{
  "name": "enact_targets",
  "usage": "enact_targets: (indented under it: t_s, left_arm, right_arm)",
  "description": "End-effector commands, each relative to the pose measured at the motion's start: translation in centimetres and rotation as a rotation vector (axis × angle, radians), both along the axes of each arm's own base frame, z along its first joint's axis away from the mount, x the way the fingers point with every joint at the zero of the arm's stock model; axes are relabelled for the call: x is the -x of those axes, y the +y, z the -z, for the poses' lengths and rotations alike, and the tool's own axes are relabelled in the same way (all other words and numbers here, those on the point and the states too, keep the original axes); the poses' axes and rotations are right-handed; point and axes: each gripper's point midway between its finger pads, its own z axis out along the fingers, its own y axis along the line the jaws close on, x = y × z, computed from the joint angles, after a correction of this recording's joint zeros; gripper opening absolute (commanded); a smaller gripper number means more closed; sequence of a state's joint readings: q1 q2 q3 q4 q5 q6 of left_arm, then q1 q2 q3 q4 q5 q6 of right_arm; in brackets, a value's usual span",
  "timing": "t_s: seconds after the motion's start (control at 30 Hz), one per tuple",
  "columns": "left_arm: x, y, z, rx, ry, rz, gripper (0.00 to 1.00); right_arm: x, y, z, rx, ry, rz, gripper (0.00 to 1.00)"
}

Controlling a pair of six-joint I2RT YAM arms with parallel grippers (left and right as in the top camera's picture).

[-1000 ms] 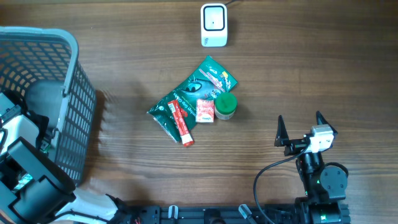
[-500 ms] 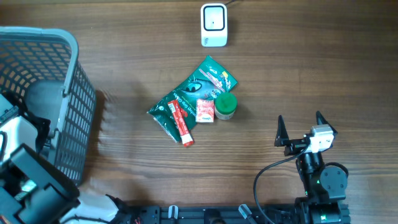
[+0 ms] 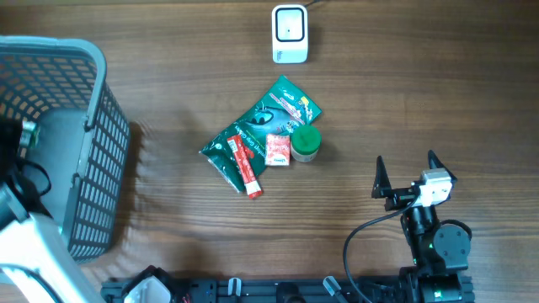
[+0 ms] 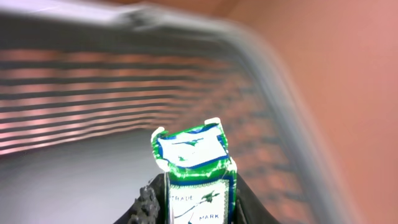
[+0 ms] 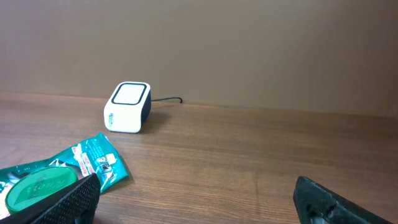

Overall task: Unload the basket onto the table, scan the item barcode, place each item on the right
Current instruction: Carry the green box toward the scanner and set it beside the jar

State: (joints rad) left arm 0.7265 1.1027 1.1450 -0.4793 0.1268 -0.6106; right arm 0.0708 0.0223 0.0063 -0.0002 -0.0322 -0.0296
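The left tool [image 4: 198, 206] clamps a small carton [image 4: 193, 155], probably light and crushable, best held by its flat sides; the right tool [image 3: 406, 173] stands apart.

One basket [image 3: 94, 126], one white scanner [image 3: 289, 34] with one cable [image 5: 166, 99], and one table [image 3: 438, 84]. On the table there are one green pouch [image 3: 285, 103], one red stick [image 3: 247, 167], one red-and-white sachet [image 3: 278, 149] and one green-lidded jar [image 3: 306, 143]. The left wrist view shows one green-and-white carton [image 4: 198, 171].
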Motion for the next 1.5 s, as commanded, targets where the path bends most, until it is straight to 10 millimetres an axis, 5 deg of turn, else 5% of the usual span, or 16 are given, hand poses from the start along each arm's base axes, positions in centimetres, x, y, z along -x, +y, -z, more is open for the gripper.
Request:
enact_targets:
  t_s: [0.0, 0.1, 0.2, 0.4, 0.53, 0.6, 0.73, 0.87, 1.07, 1.27, 1.47]
  left_arm:
    - [-1.6, -9.9, -7.7, 0.068, -0.301, 0.370, 0.24]
    - [-1.1, -15.7, -10.3, 0.071, -0.378, 0.526, 0.24]
    - [-1.2, -22.5, -9.8, 0.129, -0.349, 0.735, 0.23]
    - [-2.0, -34.3, -1.7, 0.282, -0.021, 1.039, 0.22]
    - [-2.3, -42.9, 6.0, 0.248, 0.253, 1.173, 0.22]
    - [-2.1, -45.3, 8.9, 0.235, 0.343, 1.184, 0.21]
    - [-0.1, -52.6, 16.3, 0.191, 0.522, 1.296, 0.21]
    - [4.4, -59.1, 23.1, 0.118, 0.649, 1.448, 0.21]
    - [7.8, -62.2, 26.2, -0.136, 0.629, 1.535, 0.23]
    - [4.7, -59.7, 25.8, -0.373, 0.556, 1.347, 0.24]
    - [1.3, -57.0, 26.8, -0.362, 0.573, 1.205, 0.24]
  right_arm:
    - [0.0, -0.1, 0.0, -0.011, -0.001, 0.009, 1.00]
    - [0.0, -0.1, 0.0, -0.010, -0.001, 0.009, 1.00]
    - [0.0, -0.1, 0.0, -0.010, -0.001, 0.009, 1.00]
    - [0.0, -0.1, 0.0, -0.010, -0.001, 0.009, 1.00]
    - [0.0, -0.1, 0.0, -0.010, -0.001, 0.009, 1.00]
    - [0.0, -0.1, 0.0, -0.010, -0.001, 0.009, 1.00]
    - [0.0, -0.1, 0.0, -0.010, -0.001, 0.009, 1.00]
    - [0.0, -0.1, 0.0, -0.010, -0.001, 0.009, 1.00]
    - [0.0, -0.1, 0.0, -0.010, -0.001, 0.009, 1.00]
    - [0.0, -0.1, 0.0, -0.010, -0.001, 0.009, 1.00]
    - [0.0, -0.1, 0.0, -0.011, -0.001, 0.009, 1.00]
